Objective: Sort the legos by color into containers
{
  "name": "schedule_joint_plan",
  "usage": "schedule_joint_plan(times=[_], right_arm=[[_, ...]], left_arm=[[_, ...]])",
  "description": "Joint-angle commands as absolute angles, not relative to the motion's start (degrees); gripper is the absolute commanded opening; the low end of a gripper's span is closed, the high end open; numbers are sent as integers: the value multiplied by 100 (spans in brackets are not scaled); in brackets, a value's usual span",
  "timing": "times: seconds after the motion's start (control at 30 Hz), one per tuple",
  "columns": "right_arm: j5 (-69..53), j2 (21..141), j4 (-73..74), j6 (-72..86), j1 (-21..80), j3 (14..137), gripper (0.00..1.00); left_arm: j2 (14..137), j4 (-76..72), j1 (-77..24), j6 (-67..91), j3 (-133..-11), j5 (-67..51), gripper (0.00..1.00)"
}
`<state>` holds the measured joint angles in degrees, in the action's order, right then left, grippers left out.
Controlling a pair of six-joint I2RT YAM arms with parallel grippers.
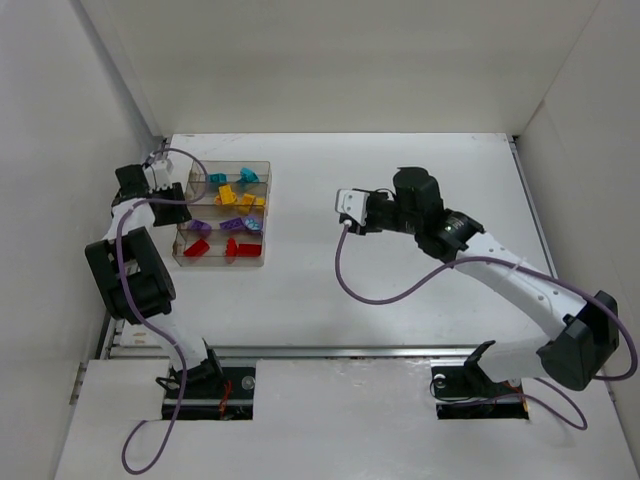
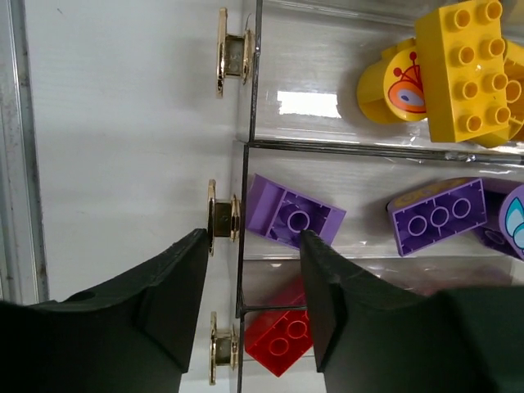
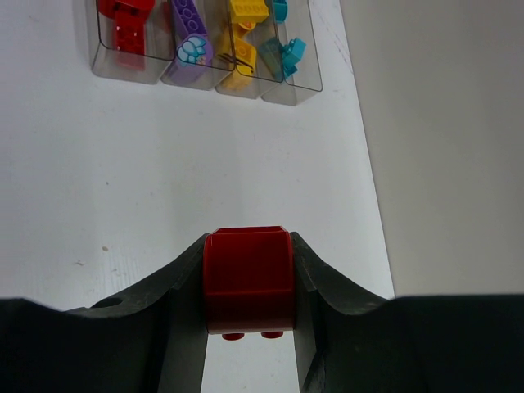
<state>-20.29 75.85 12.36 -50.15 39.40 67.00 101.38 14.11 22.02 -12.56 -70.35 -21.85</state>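
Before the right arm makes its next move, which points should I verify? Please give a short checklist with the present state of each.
1. Red plastic brick clamped between the jaws of the right gripper: ok.
2. Nearest compartment of the clear plastic organizer box holds only red bricks: ok.
3. Room there for one more: ok.
4. Left gripper open and empty: ok.
5. Left gripper away from the drop spot: likely not ok, one finger hangs over the box's left end.
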Motion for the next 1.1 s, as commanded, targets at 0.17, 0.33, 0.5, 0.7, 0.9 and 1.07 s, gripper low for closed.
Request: schedule_joint_plan(times=[0.17,0.33,0.5,0.7,0.9,1.07], right_arm=[[-2276,7805,844,-3956,3911,7716,0],[-1943,8129,704,-2946,3911,8742,0],[-1837,8490,2,-1514,3788,9263,0],[-1915,8657,-500,-468,3735,9580,0],[-2101,8534,-992,114,3735,9370,0],[-2162,8402,-1187,114,3849,9123,0]], left_arm=[[9554,1546,2075,-1388,-8067,-2275,56],[9291,1495,1539,-2587,-8771,-2470,57],[8755,1232,441,-4875,-8650,-2470,62],[7419,-681,-614,-5599,-7604,-3408,75],[6382,-2171,-1799,-5615,-6408,-3718,80],[6319,-2092,-2407,-5704,-6407,-3595,80]])
